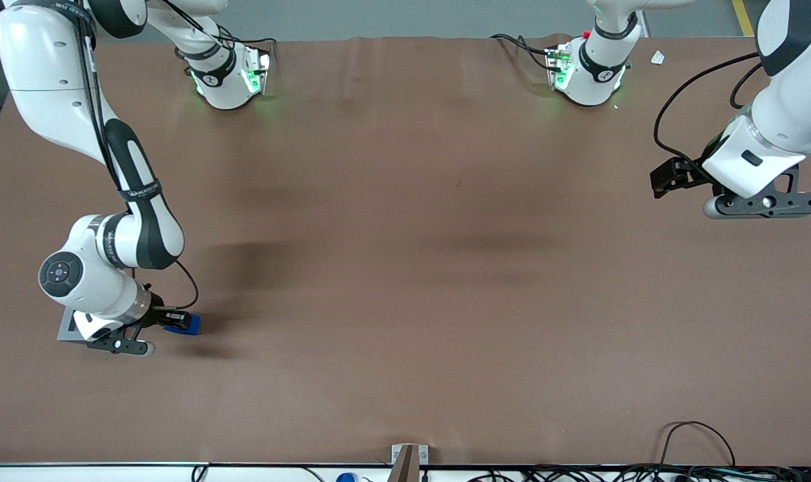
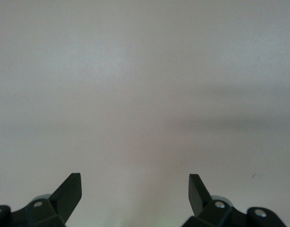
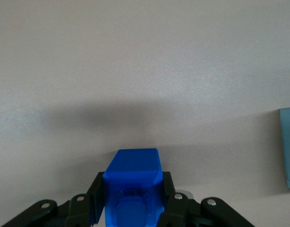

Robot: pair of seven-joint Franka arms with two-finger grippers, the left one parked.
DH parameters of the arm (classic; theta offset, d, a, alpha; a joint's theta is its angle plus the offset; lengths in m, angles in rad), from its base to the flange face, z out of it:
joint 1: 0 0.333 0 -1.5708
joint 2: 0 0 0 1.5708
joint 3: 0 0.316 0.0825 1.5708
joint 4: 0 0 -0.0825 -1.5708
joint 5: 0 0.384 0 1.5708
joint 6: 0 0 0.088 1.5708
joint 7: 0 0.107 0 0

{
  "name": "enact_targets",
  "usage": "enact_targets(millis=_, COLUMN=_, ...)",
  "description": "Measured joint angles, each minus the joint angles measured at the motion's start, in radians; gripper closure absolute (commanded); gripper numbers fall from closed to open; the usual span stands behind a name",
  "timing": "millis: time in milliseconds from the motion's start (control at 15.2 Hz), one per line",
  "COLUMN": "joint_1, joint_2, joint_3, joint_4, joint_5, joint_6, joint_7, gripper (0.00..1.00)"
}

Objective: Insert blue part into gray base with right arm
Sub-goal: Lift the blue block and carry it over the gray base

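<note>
The claw (image 3: 132, 208) is squeezed tight on the blue part (image 3: 133, 182), just above the table (image 1: 405, 268). The gray base (image 1: 65, 330) sits close beside the claw, partly hidden under the wrist. If the part is tilted, it could jam on the hole's edge.

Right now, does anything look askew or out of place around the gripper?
Nothing stands out. The gripper is shut on the blue part, which sits squarely between the fingers. The gray base rests on the table beside it, mostly hidden under the wrist.
</note>
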Motion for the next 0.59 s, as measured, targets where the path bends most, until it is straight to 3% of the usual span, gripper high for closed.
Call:
enact_targets(millis=264, joint_1=-0.007, joint_2=-0.001, joint_3=-0.002, joint_4=0.018, joint_5=-0.001, joint_6=-0.034, joint_7=0.0, gripper=0.99)
enact_targets(millis=593, joint_1=-0.06, joint_2=-0.018, joint_3=-0.006, joint_4=0.226, joint_5=-0.024, joint_6=-0.389, joint_7=-0.087, gripper=1.0)
